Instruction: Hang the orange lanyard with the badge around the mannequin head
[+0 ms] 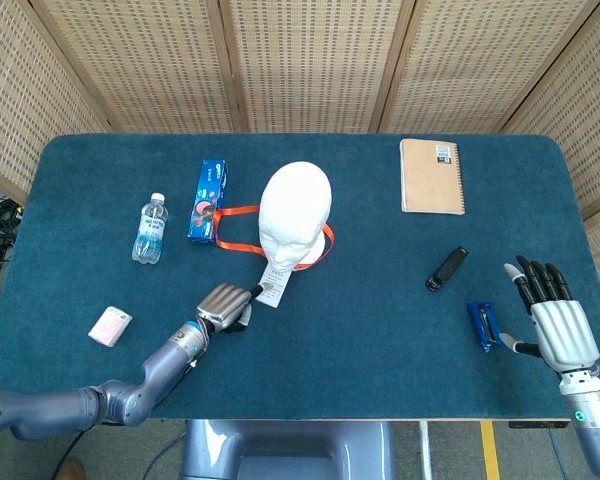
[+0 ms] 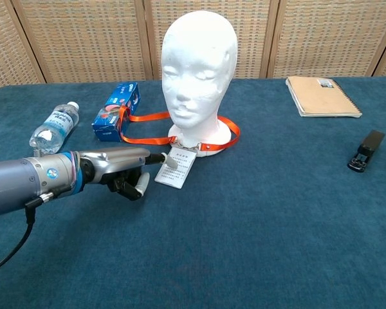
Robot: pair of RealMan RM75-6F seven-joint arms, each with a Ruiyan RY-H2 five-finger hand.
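The white mannequin head [image 1: 295, 215] [image 2: 199, 71] stands upright mid-table. The orange lanyard [image 1: 235, 230] [image 2: 145, 117] circles its base, and a loop of it trails left to the blue box. Its white badge [image 1: 271, 284] [image 2: 178, 169] lies flat in front of the base. My left hand [image 1: 225, 303] [image 2: 125, 170] lies low at the badge's left edge, one finger stretched out to touch it and the others curled in. My right hand [image 1: 555, 320] hovers at the front right, fingers spread and empty, seen only in the head view.
A water bottle [image 1: 150, 228] [image 2: 53, 127] and a blue box [image 1: 208, 200] [image 2: 116, 111] lie left of the head. A tan notebook [image 1: 432, 176] [image 2: 321, 96] lies at the back right, with a black clip-like object [image 1: 447, 268] [image 2: 366, 150] nearer. A small blue item [image 1: 483, 324] lies by the right hand. A pink-white card [image 1: 110, 326] lies front left.
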